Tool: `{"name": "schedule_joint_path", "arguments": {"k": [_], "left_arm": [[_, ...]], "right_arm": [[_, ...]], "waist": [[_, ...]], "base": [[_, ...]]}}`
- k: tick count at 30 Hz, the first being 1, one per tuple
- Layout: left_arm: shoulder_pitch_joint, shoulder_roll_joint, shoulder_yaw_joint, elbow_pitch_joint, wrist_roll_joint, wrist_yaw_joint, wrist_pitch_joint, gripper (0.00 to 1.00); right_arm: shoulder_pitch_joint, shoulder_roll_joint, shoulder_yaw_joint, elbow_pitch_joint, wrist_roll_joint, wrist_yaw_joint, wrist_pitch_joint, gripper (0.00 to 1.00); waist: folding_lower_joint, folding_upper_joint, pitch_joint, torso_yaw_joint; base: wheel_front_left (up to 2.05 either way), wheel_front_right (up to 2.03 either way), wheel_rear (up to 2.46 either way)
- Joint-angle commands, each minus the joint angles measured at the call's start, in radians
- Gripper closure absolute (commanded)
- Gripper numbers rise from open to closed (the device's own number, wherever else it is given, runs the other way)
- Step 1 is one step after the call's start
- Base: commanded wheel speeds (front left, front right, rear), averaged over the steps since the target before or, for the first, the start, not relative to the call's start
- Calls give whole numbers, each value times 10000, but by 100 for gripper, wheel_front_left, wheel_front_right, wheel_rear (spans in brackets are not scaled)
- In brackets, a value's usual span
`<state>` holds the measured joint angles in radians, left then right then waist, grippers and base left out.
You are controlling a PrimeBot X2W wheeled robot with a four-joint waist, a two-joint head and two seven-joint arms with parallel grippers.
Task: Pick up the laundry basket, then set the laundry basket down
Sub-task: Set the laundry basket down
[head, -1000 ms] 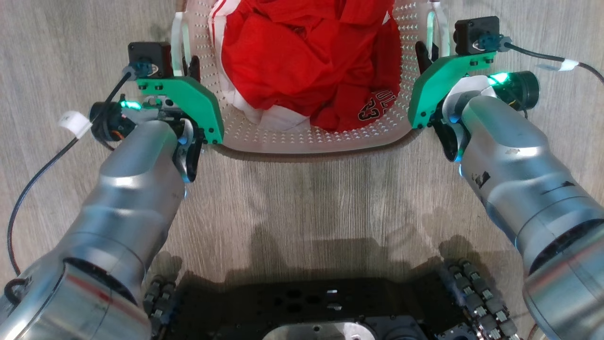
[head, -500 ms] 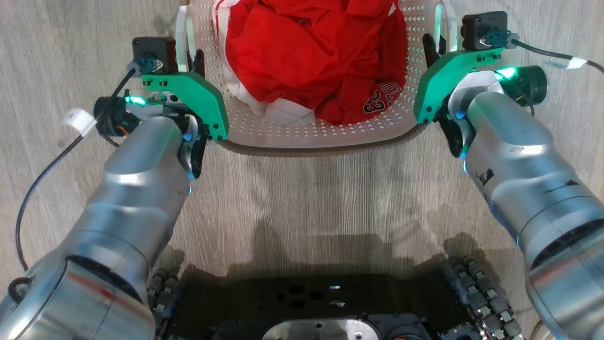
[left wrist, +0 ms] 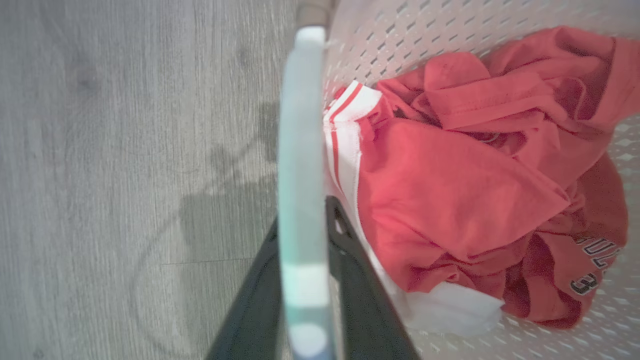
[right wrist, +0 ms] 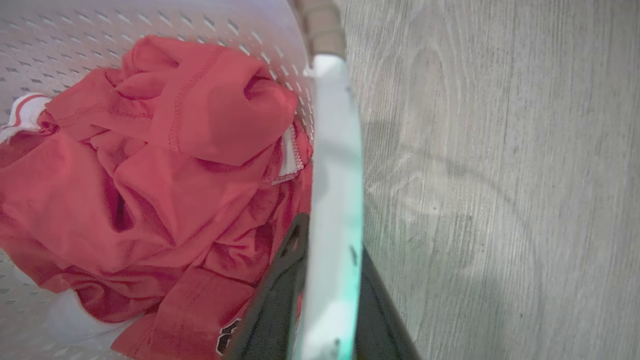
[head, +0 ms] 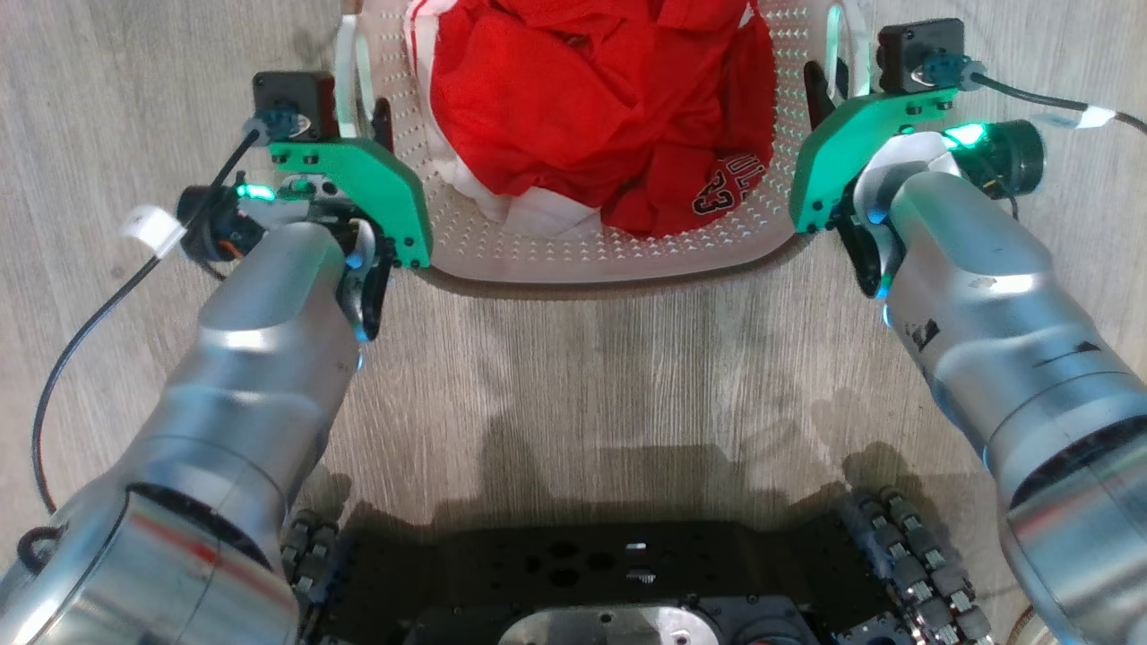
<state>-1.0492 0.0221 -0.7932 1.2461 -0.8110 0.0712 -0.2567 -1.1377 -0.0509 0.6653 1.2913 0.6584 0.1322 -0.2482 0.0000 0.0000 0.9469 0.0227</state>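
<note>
**Basket apparently down, release left to do**

The small white perforated plastic laundry basket, rounded-rectangular with a brown rim, sits between the two pairs of fingers. It seems to rest on the matte grey wood-grain floor, so the carry looks done and only the release remains. The left fingers and right fingers each straddle a thin, smooth white side handle; whether they are pinching or loosened, I cannot tell. Crumpled soft red jersey cloth lies inboard of the fingers.
</note>
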Motion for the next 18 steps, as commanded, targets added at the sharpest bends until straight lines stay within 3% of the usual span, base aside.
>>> {"name": "schedule_joint_path", "arguments": {"k": [1,2,4,18], "left_arm": [[95,354,224,107,7,93,-51,35],[103,349,242,133,-14,92,-51,5],[119,339,281,180,-57,110,-51,0],[368,655,1033,-722,281,319,-51,0]], "right_arm": [[663,6,-1,-6,-62,-15,-72,50],[671,6,-5,-6,-69,-15,-73,35],[691,6,-14,-6,-84,-15,-75,0],[444,6,-285,-223,-300,-15,-129,0]], "waist": [[0,0,-23,-1],[0,0,-40,-2],[0,0,-82,0],[0,0,-761,-125]], "base": [[0,0,0],[0,0,0],[0,0,0],[0,0,0]]}}
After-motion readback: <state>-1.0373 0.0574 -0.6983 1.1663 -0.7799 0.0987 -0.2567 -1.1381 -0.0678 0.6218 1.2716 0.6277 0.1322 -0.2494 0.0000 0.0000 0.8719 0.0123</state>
